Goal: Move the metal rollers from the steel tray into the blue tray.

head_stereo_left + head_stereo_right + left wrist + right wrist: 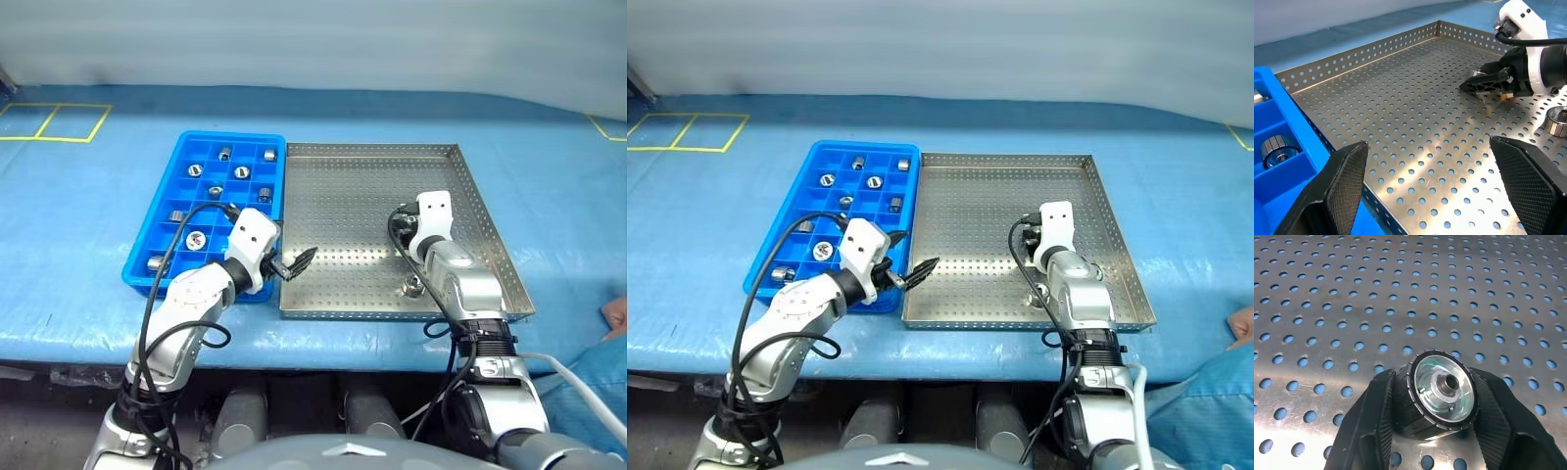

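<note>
The steel tray (372,149) lies at the centre right, with the blue tray (196,147) against its left side. Several metal rollers (241,172) sit in the blue tray's compartments. My right gripper (1476,85) is low over the steel tray's floor, shut on one metal roller (1442,394) whose hole faces the wrist camera. Another roller (414,285) lies loose on the perforated floor beside my right wrist, near the tray's front rim. My left gripper (299,262) hangs open and empty over the steel tray's front left corner, pointing toward the right gripper.
The trays rest on a blue table cover with yellow tape marks (59,122) at the far left. A person's hand (617,315) shows at the right edge. The table's front edge runs just below both trays.
</note>
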Action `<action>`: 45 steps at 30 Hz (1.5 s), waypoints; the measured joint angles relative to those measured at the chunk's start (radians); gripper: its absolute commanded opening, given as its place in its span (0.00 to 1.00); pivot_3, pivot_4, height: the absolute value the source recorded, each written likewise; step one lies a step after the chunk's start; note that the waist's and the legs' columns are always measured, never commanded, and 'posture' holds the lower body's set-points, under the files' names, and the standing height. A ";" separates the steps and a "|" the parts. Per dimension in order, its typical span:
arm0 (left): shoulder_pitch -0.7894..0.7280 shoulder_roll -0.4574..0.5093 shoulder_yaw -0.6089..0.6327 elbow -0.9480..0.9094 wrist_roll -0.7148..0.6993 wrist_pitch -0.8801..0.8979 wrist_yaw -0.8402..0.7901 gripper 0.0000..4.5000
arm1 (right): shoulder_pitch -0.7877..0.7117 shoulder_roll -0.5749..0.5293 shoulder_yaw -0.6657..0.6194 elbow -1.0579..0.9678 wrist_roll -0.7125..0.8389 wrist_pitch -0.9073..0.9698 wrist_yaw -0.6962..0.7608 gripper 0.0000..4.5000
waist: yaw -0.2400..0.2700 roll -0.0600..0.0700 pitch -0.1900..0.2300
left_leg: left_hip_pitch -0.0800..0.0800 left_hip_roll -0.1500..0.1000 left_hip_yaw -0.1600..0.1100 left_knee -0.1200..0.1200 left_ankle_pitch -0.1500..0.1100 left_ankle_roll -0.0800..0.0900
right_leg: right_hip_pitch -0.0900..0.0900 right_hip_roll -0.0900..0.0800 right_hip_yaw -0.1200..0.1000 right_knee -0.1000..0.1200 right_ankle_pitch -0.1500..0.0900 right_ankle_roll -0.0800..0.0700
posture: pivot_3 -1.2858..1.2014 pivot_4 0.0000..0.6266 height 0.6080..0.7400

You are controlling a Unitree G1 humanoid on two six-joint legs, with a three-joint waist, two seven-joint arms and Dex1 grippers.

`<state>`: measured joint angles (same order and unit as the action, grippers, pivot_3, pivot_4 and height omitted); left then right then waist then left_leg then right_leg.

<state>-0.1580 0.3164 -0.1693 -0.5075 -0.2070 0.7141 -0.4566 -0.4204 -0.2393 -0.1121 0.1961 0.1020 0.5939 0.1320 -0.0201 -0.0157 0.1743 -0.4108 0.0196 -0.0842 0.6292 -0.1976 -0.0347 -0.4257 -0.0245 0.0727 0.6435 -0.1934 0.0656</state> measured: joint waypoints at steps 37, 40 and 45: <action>0.170 0.118 0.359 -0.162 -0.089 0.131 0.131 0.97 | -0.547 0.361 0.274 0.708 0.022 -0.392 0.413 0.64 | 0.064 0.000 0.001 | 0.001 0.002 -0.002 -0.007 0.000 -0.001 | -0.003 0.002 -0.005 -0.001 0.000 -0.005 | 0.65 0.24 1.00; 0.170 0.117 0.346 -0.162 -0.089 0.133 0.138 0.97 | -0.566 0.367 0.250 0.755 0.022 -0.421 0.412 0.85 | 0.065 0.000 0.001 | 0.001 0.002 -0.002 -0.007 0.000 -0.002 | -0.002 0.002 -0.005 -0.001 -0.001 -0.005 | 0.65 0.24 1.00; 0.167 0.114 0.330 -0.162 -0.090 0.134 0.150 0.97 | -0.571 0.366 0.236 0.763 0.008 -0.462 0.386 0.92 | 0.066 0.000 0.001 | 0.001 0.002 -0.002 -0.007 0.000 -0.002 | -0.003 0.002 -0.005 -0.001 -0.001 -0.005 | 0.64 0.24 1.00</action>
<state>0.0094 0.4303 0.1609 -0.6694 -0.2974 0.8484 -0.3071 -0.9918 0.1263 0.1243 0.9590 0.1104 0.1324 0.5180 0.0456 -0.0155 0.1752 -0.4101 0.0221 -0.0865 0.6221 -0.1971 -0.0362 -0.4283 -0.0228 0.0678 0.6428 -0.1941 0.0602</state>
